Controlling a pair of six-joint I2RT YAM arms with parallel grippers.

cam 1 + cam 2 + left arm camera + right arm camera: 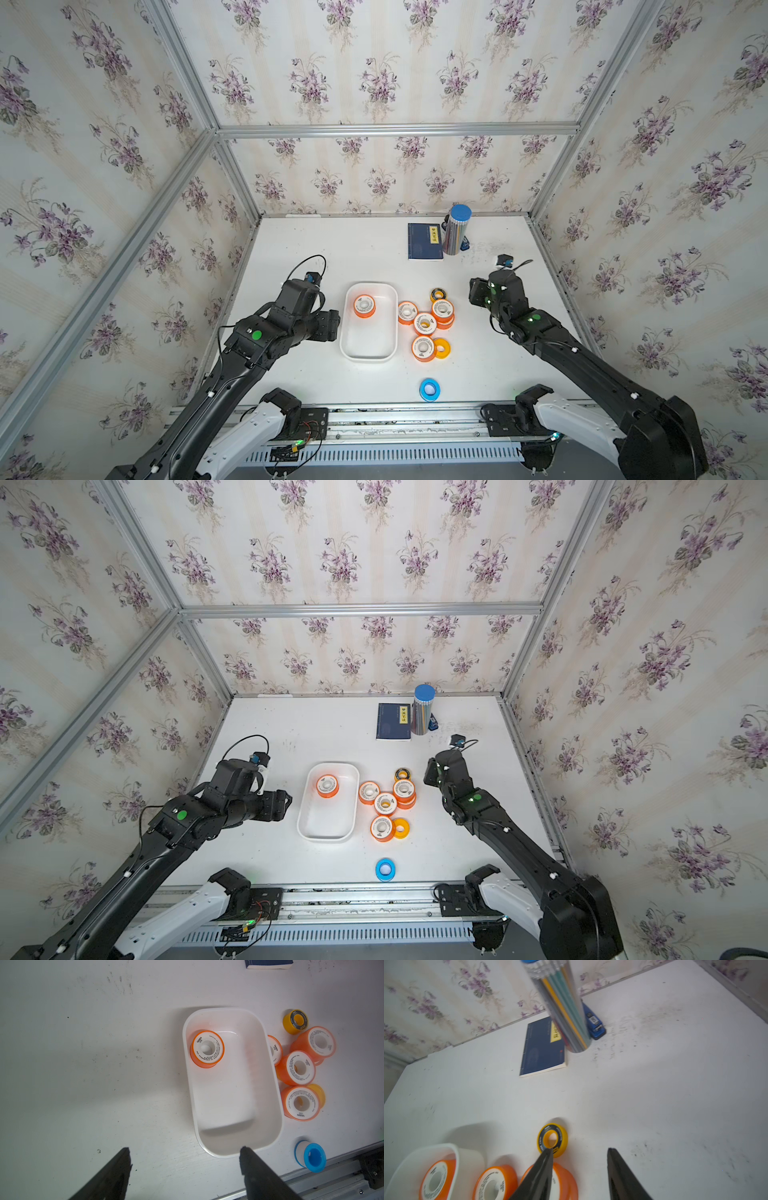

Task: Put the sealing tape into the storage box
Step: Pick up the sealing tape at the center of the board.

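Small round orange plastic sealing tape spools [424, 323] just beside shallow white plastic storage box [368, 357], one inside | probably light, rigid, slick (pinch across rim) | left gripper [185, 1149], right gripper [579, 1149]: fingers apart, empty

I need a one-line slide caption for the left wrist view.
One orange spool lies in the storage box; other spools sit outside it.

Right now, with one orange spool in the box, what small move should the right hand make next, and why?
Probably nudge the right hand toward the storage box until the dark-faced yellow spool lies between its jaws. The hand is open and empty, and in the right wrist view that spool sits to one side of the gap, partly behind one jaw.
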